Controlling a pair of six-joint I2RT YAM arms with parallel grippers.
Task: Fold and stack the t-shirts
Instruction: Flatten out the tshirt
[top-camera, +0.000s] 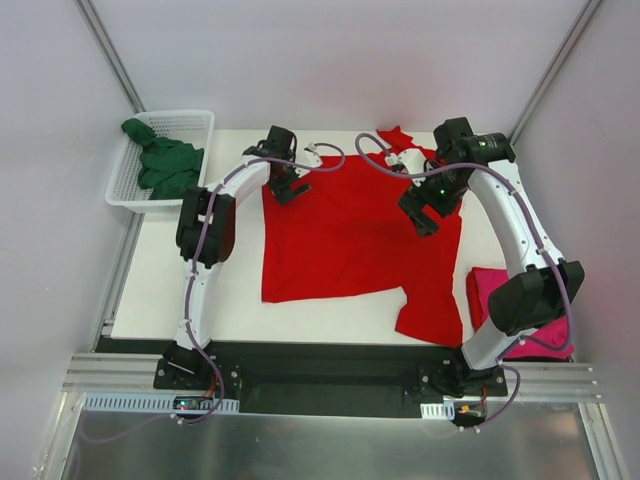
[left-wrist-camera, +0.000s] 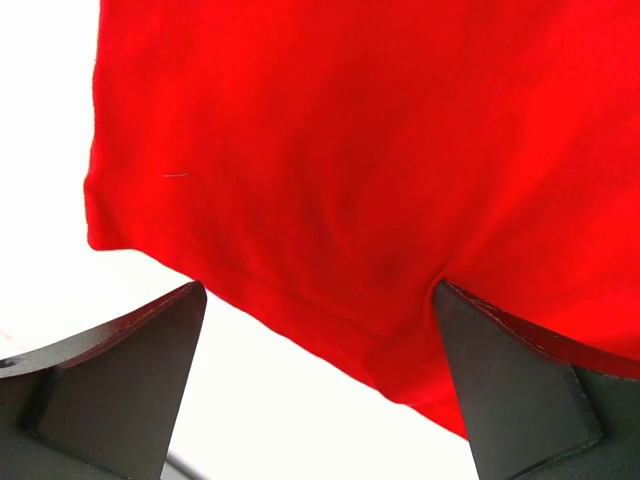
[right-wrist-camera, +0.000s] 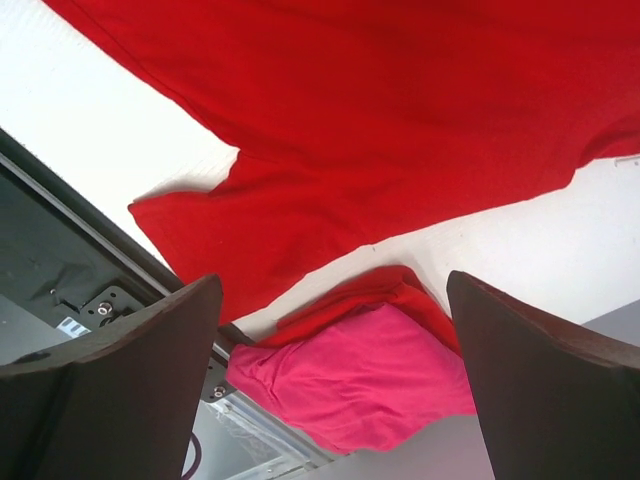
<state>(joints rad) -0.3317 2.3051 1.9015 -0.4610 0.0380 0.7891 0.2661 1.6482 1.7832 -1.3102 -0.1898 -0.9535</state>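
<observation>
Red t-shirt spread flat on tabletop, probably for folding; left tool and right tool over it, fully open, empty. Pink t-shirt aside, right edge.

light: bright, even | shadows: soft | wrist views: tabletop overexposed

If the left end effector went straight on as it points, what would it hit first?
Probably the red t-shirt, near its edge on the table, ahead of the open left end effector; depth is unclear.
</observation>
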